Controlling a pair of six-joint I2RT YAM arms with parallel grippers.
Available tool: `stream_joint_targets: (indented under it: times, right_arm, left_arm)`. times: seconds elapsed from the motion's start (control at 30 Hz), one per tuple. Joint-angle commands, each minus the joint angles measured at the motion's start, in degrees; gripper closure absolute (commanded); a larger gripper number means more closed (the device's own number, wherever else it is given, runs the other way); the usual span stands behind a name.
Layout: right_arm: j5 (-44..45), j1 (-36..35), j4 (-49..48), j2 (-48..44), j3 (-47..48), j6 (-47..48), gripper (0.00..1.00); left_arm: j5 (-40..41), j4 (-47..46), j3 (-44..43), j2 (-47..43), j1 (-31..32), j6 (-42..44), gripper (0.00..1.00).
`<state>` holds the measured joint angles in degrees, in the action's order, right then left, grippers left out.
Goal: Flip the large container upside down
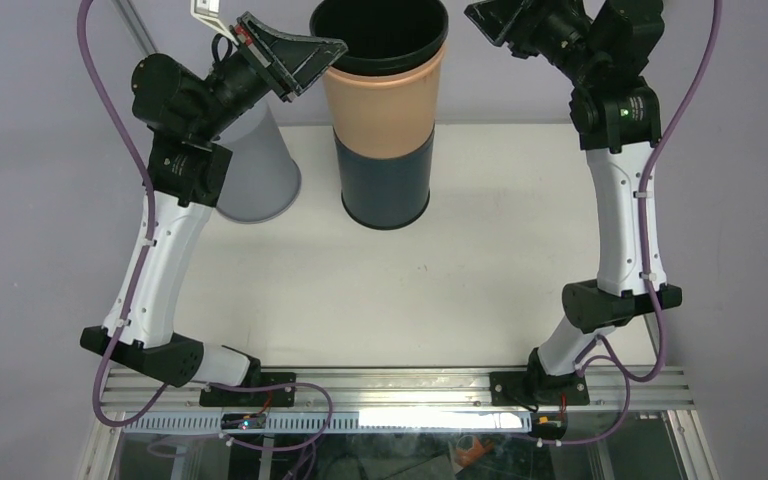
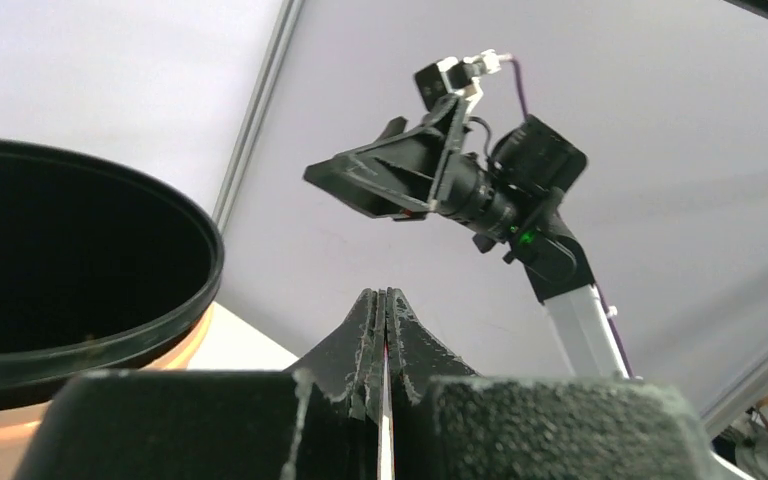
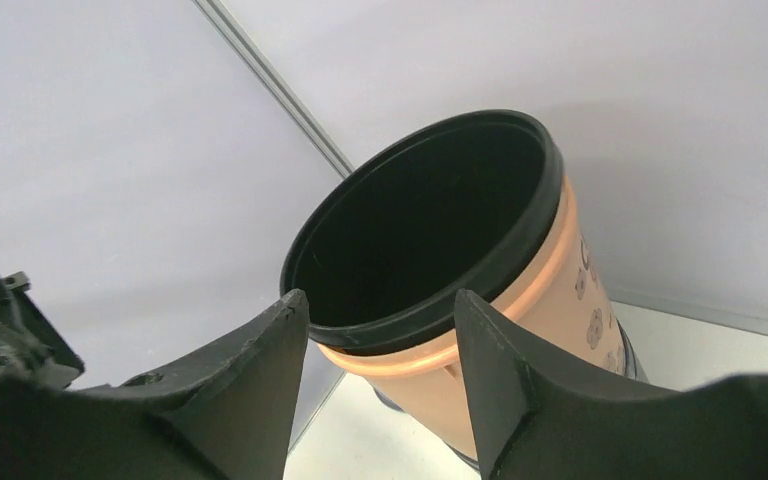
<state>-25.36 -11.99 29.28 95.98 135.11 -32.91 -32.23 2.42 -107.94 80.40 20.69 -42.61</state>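
Standing upright, the large container (image 1: 385,120) sits between the clenched left pincer (image 2: 385,297) and released right pincer (image 3: 380,300).

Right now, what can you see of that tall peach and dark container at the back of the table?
The large container is a tall, slightly tapered tub, plastic by its look: peach above, dark blue-grey below, with a black rim round its open mouth and a dark inside. Small printed marks dot the peach side. It stands upright, mouth up, on the white table; nothing else seems to touch it.
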Motion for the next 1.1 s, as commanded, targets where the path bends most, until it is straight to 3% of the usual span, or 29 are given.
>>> stream_joint_targets:
  times: [0.0,0.17,0.2,0.23,0.33,0.47,0.8,0.93,1.07]
  right_arm:
    - [-1.21,-0.14,0.66,0.01,1.90,1.63,0.40]
    - [-1.93,-0.15,-1.24,-0.46,-0.89,1.05,0.39]
    - [-2.38,-0.19,-1.49,-0.37,-1.31,0.90,0.38]
    - [-2.59,-0.26,-1.70,-0.32,-1.85,0.72,0.36]
    - [-2.93,-0.45,-1.94,-0.36,-2.77,0.69,0.34]
    - [-2.72,-0.50,-1.56,-0.85,-3.58,1.32,0.33]
    - [-2.46,-0.49,-0.89,-2.61,-6.52,2.25,0.32]
    - [-1.93,-0.54,-0.17,-2.97,-6.74,3.06,0.32]
    - [-1.96,-0.50,-0.31,-3.15,-7.21,2.96,0.32]
  left_arm:
    - [-2.88,-4.65,1.11,-1.91,0.50,2.49,1.00]
    - [-0.13,-3.21,1.18,-2.05,0.50,3.24,1.00]
    - [2.68,-1.02,0.71,-1.89,0.51,3.46,0.96]
    - [6.42,2.25,-0.18,-1.59,0.51,3.27,0.73]
    - [19.08,12.99,-4.58,0.25,0.50,2.89,0.26]
    - [26.78,22.22,-8.93,3.36,0.28,2.64,0.02]
    - [23.22,27.50,-14.86,10.73,-2.61,0.97,0.01]
    - [23.65,26.96,-15.23,11.17,-2.66,1.00,0.13]
    - [22.87,26.79,-15.68,12.13,-3.20,0.19,0.15]
